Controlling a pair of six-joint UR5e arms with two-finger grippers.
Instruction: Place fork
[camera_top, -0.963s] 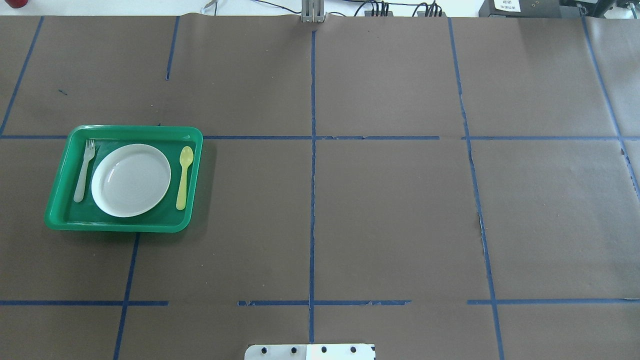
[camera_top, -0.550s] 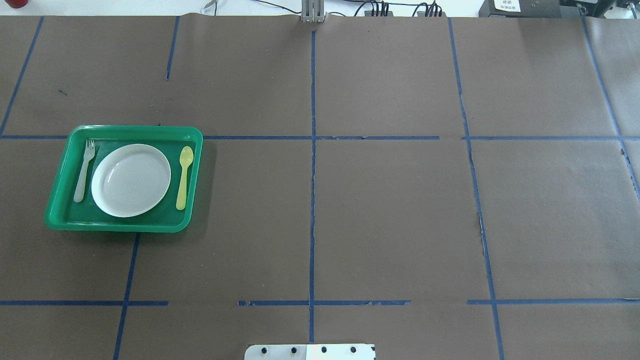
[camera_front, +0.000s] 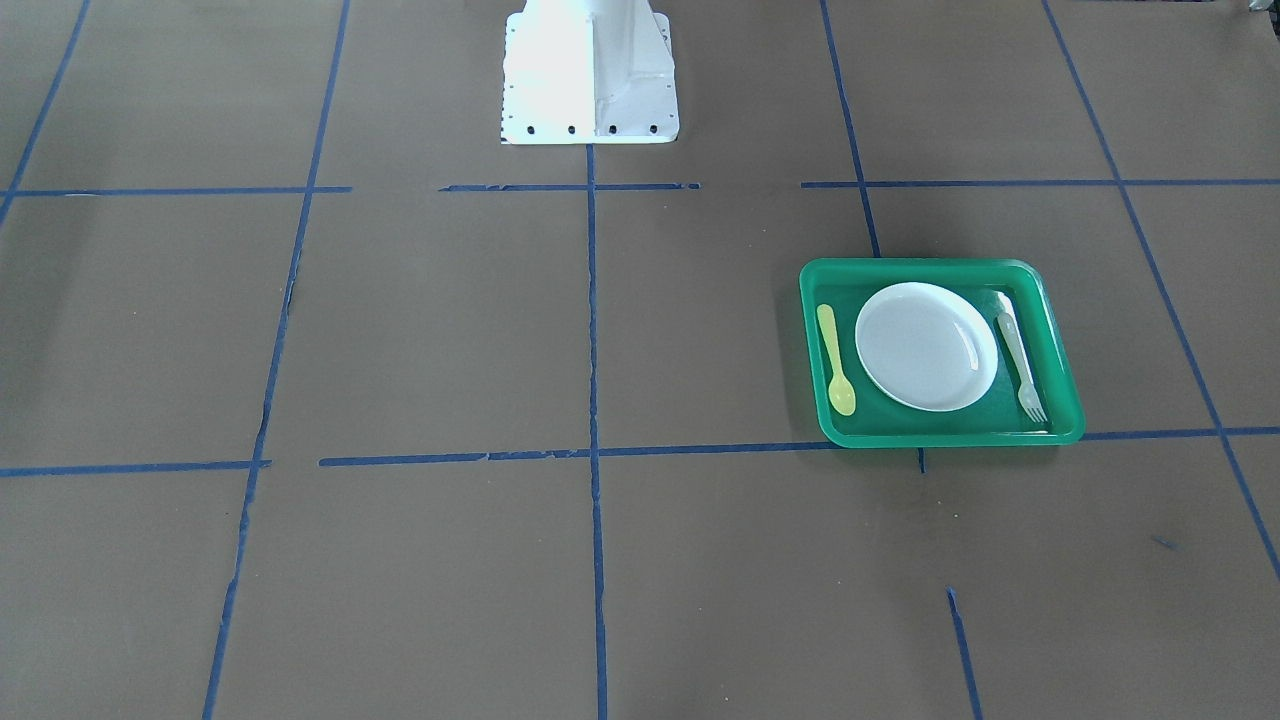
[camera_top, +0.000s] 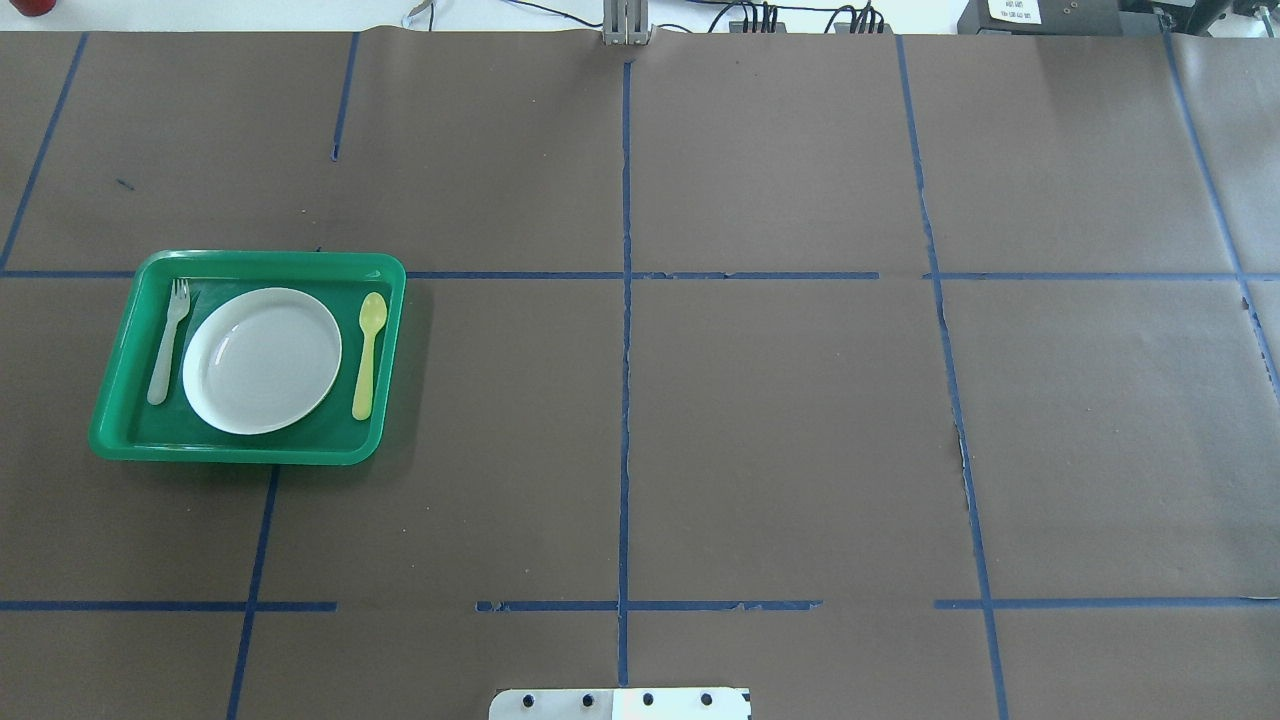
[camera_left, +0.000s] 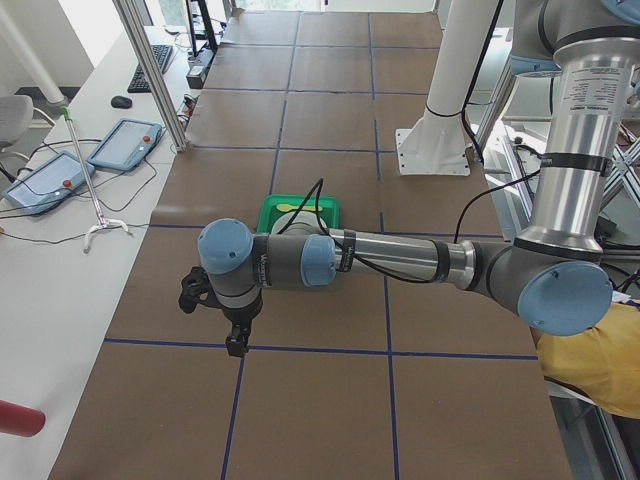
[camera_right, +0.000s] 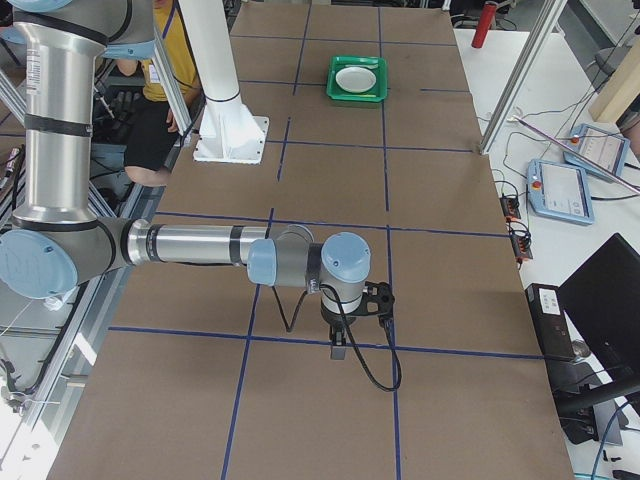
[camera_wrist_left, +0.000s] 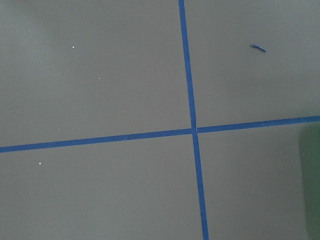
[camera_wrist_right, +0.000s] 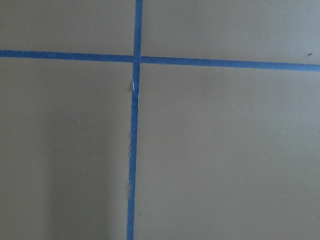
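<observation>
Lying flat in the green tray (camera_top: 250, 262), the fork (camera_top: 167, 340) sits just beside the white plate (camera_top: 262, 360), on the side opposite the yellow spoon (camera_top: 368, 350). Its tines point toward the plate's edge farther from the robot. Nothing grips it.

Handling, as a judgement: you should expect a very light, thin plastic piece, stiff enough along its length but liable to flex or snap at the tines. It looks smooth, so it may slide or spin under a poor pinch. It lies low on the tray floor, close to the plate on one side and the tray wall on the other, leaving little room. Take hold mid-handle, across its narrow width, and keep off the tines.

The left gripper (camera_left: 236, 343) hangs over the bare bench (camera_top: 780, 420), nearer to the plate than the right gripper (camera_right: 338, 352), which is well apart from it. Both show only in the side views. You cannot tell whether either set of fingers is released or clenched. Neither wrist view shows the fork.
</observation>
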